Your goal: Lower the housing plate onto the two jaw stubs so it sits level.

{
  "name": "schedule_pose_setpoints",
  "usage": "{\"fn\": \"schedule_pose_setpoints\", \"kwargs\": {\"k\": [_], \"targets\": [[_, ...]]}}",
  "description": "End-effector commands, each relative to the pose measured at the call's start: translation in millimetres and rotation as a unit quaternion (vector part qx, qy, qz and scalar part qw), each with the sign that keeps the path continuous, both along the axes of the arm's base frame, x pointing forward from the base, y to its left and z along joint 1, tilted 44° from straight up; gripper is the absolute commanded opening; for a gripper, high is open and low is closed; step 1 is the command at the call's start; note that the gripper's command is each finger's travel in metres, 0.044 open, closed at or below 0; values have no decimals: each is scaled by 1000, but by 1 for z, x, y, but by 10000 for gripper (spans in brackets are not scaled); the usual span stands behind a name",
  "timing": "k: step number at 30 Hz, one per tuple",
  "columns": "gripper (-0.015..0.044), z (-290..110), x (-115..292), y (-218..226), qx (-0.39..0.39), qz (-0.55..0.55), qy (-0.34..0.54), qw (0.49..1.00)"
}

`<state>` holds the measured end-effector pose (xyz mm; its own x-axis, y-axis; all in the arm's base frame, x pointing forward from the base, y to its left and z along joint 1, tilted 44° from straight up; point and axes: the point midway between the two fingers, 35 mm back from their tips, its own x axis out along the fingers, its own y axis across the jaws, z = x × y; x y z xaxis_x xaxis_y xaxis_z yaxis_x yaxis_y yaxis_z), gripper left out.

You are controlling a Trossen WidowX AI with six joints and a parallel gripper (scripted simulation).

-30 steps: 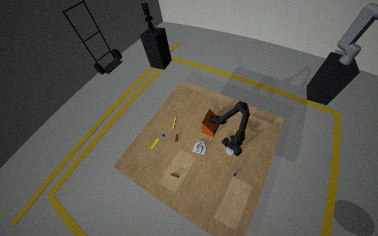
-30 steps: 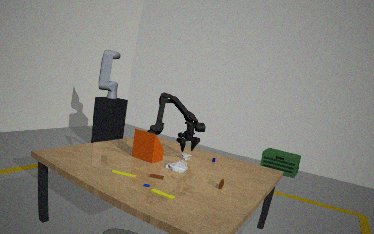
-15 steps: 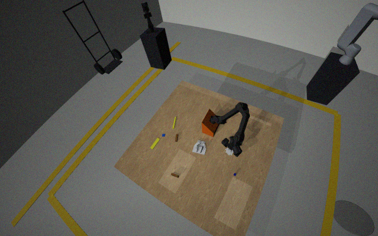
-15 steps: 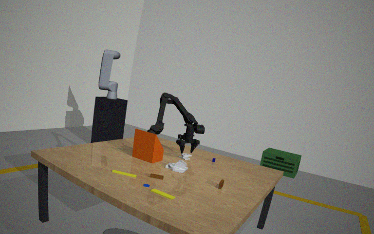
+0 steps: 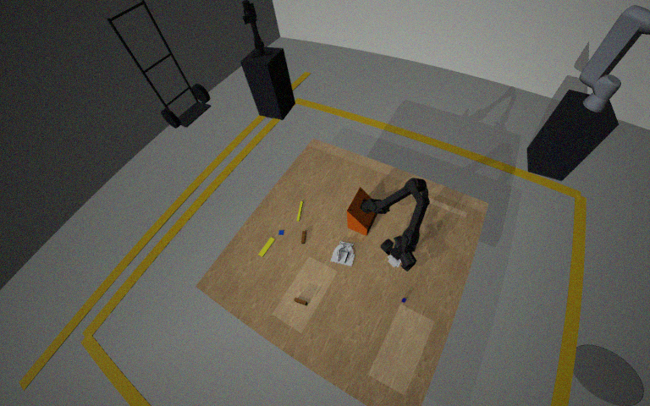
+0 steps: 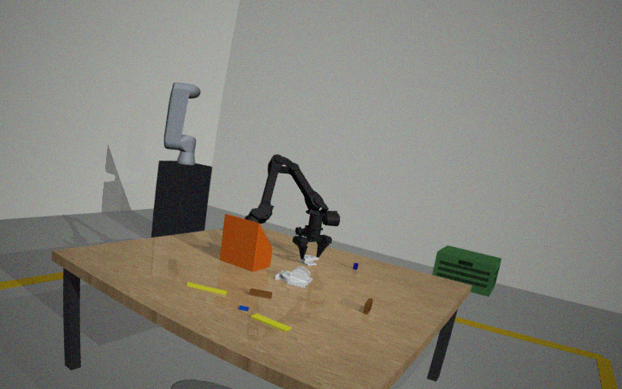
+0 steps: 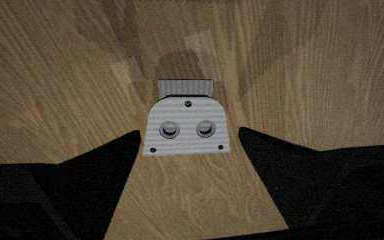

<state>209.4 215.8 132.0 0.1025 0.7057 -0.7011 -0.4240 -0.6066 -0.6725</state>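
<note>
The white housing plate [image 5: 393, 261] [image 6: 310, 260] [image 7: 187, 142] rests on the table, apart from the jaw assembly. In the wrist view it has a rounded far edge, two round bosses and a ribbed strip beyond that edge. My gripper [image 6: 310, 258] [image 7: 191, 133] is open and empty, pointing down over the plate, one fingertip off each side with a small gap. The white jaw base [image 5: 338, 260] [image 6: 300, 280] lies on the table nearer the orange block, with two jaws on top; their fine fit is too small to tell.
The orange block [image 5: 357, 222] [image 6: 240, 243] stands near the arm's base. A dark blue cube [image 5: 404, 299] [image 6: 355, 266] lies beyond the plate. Brown blocks [image 5: 304, 237] [image 6: 260, 293], yellow bars [image 5: 267, 247] [image 6: 270, 322] and a blue tile [image 5: 281, 232] [image 6: 243, 308] lie on the table.
</note>
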Motion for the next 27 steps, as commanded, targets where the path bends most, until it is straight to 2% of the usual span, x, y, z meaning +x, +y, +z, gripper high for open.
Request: {"fn": "schedule_pose_setpoints", "kwargs": {"k": [1,27], "targets": [[440,-8,1,4,-5,-2,5,1000],[440,-13,1,8,-4,-3,5,1000]]}}
